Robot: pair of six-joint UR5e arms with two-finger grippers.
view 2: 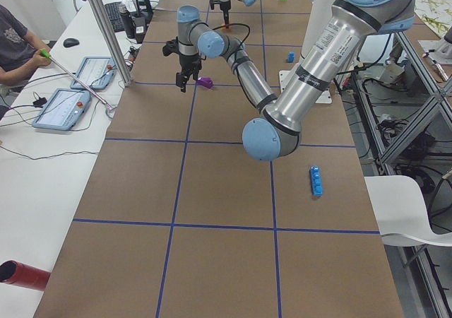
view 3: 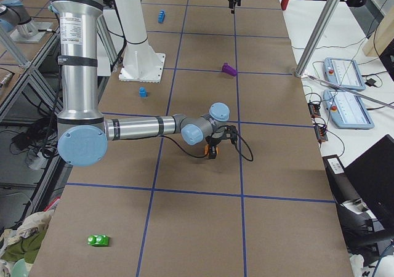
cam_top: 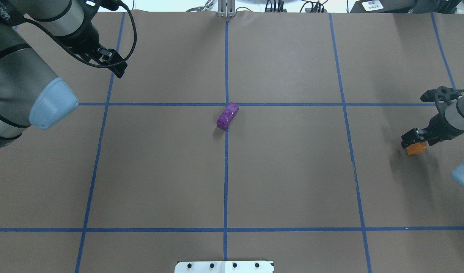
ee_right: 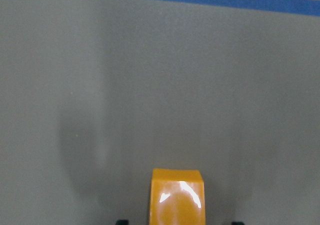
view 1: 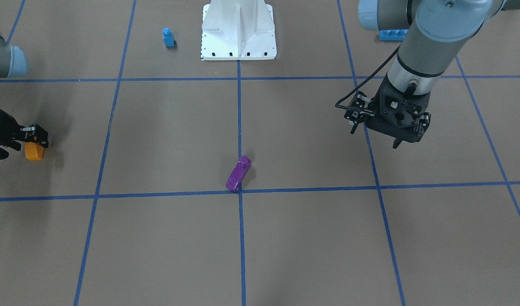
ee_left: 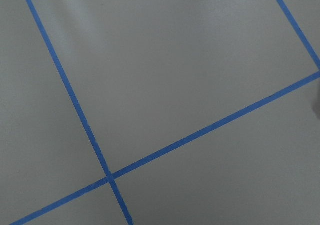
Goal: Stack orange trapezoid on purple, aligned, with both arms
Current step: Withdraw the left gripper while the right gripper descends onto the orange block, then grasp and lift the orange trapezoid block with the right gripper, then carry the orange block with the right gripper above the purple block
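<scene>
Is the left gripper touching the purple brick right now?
Apart. The overhead view shows the left gripper well off to the left of the purple brick, with bare table between them.

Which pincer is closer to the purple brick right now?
Left. The left pincer hovers over the neighbouring square beside the purple brick; the right pincer is farther off, at the orange brick.

The counter (cam_top: 292, 170) is matt brown, ruled into a grid by blue tape lines. The orange trapezoid (view 1: 33, 152) is glossy orange and the purple (view 1: 238, 174) a shiny violet. The small brick (view 1: 168, 37) and the long brick (view 2: 316, 181) are blue. A brick (view 3: 98, 240) near a counter corner is green. The base mount (view 1: 238, 32) is white. The left arm (view 1: 430, 42) and the right arm (view 3: 135, 128) are grey and silver with pale-blue caps. The left hand (view 1: 373, 139) and the right hand (view 1: 34, 143) are black.
</scene>
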